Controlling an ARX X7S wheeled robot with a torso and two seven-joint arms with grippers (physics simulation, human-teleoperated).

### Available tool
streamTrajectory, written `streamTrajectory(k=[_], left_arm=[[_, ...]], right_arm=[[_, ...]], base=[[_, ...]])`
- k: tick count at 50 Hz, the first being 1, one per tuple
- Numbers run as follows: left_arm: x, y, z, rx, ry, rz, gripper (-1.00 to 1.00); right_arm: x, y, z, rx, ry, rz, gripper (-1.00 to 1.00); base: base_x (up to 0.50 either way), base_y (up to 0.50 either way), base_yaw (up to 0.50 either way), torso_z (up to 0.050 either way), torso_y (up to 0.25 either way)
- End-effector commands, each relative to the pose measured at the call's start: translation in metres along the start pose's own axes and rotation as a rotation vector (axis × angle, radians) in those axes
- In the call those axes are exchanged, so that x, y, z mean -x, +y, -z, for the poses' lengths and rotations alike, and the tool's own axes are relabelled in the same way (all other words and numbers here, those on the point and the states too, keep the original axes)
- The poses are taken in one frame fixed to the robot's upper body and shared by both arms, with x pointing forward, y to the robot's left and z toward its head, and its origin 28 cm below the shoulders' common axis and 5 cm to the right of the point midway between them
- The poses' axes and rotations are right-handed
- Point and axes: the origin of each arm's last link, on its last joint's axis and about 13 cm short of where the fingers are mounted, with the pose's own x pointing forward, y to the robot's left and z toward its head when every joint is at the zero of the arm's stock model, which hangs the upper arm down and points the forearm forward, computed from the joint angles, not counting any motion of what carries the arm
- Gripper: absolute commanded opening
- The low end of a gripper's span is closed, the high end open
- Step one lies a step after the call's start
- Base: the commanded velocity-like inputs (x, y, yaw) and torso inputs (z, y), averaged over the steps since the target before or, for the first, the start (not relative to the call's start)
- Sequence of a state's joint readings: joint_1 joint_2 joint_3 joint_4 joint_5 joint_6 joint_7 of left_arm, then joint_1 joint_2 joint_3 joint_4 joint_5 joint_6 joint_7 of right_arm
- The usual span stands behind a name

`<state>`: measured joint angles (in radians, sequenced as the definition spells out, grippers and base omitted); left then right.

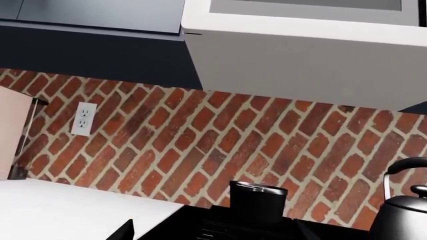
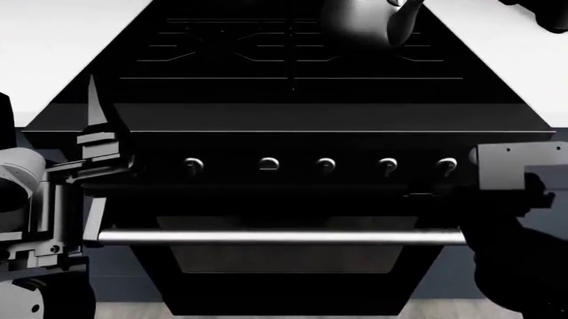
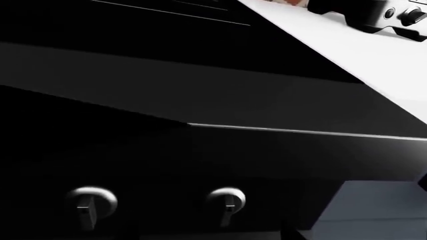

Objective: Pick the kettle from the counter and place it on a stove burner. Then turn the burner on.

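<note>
The kettle (image 2: 364,23) stands upright on the stove (image 2: 293,100), on the grates at the back right; it also shows in the left wrist view (image 1: 400,215). No gripper holds it. My left gripper (image 2: 93,119) is open and empty at the stove's front left corner, fingertips (image 1: 125,231) pointing up. My right gripper (image 2: 443,193) is at the stove's front, just below the rightmost knob (image 2: 446,164). The right wrist view shows two knobs (image 3: 227,200) close ahead. One dark fingertip (image 3: 292,234) shows wide of centre, so it looks open.
Several round knobs (image 2: 269,163) line the stove front above a silver bar handle (image 2: 284,237). White counter (image 2: 53,40) flanks the stove. A black boxy appliance (image 2: 541,13) sits at the back right. A black cylinder (image 1: 258,202) stands by the brick backsplash (image 1: 200,135).
</note>
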<state>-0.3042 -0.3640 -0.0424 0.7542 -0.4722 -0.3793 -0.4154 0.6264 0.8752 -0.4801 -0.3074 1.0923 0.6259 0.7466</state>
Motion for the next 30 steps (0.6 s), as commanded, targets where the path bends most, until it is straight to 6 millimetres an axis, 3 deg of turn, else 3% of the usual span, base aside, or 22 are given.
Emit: streamTrajectory(k=[1,30], left_arm=[[0.0,0.0,0.0,-0.001,-0.001,0.0,1.0],[-0.001,0.0,0.002,-0.001,0.007,-0.001,1.0]], right_arm=[[-0.009,0.002,-0.001,0.017,0.019,0.003,1.0],[-0.022,-0.004,0.005,0.017,0.082,0.063,1.0]], base=[[0.0,0.0,0.0,0.0,0.0],[0.0,0.0,0.0,0.0,0.0]])
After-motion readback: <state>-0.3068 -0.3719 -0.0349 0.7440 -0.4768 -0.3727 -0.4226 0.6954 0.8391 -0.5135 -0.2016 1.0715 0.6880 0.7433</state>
